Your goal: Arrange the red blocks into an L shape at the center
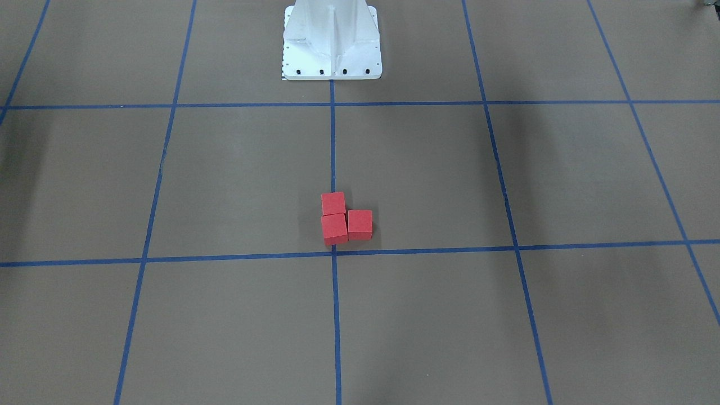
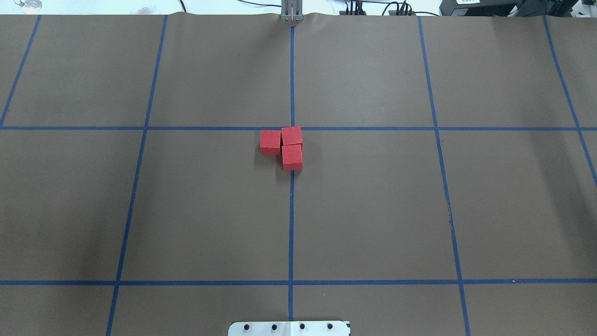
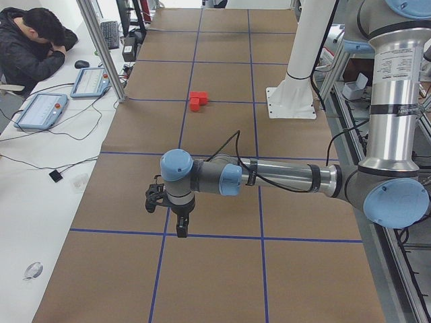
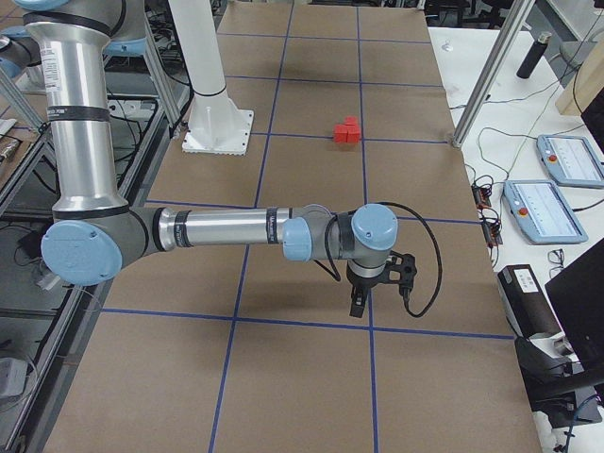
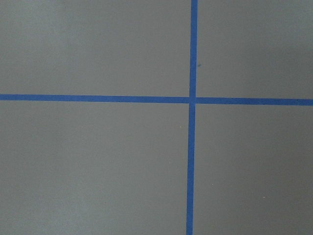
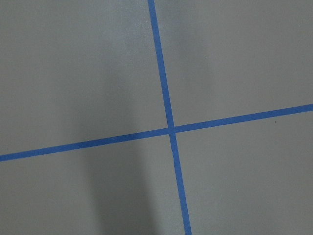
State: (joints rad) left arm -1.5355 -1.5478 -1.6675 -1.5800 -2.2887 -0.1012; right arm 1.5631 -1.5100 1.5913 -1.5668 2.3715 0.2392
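Left claw (image 3: pixel 181 227), right claw (image 4: pixel 359 304): both hang over worktop (image 2: pixel 186 210), well apart from center (image 1: pixel 334 253); open or closed, cannot tell. Blocks (image 2: pixel 287 143): three touching in an L, just to the far side of center. Likely light, stiff, matte; pinch opposite flat faces.

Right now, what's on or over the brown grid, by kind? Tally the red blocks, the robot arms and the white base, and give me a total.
Red blocks: 3
Robot arms (left arm, right arm): 2
White base: 1
Total: 6
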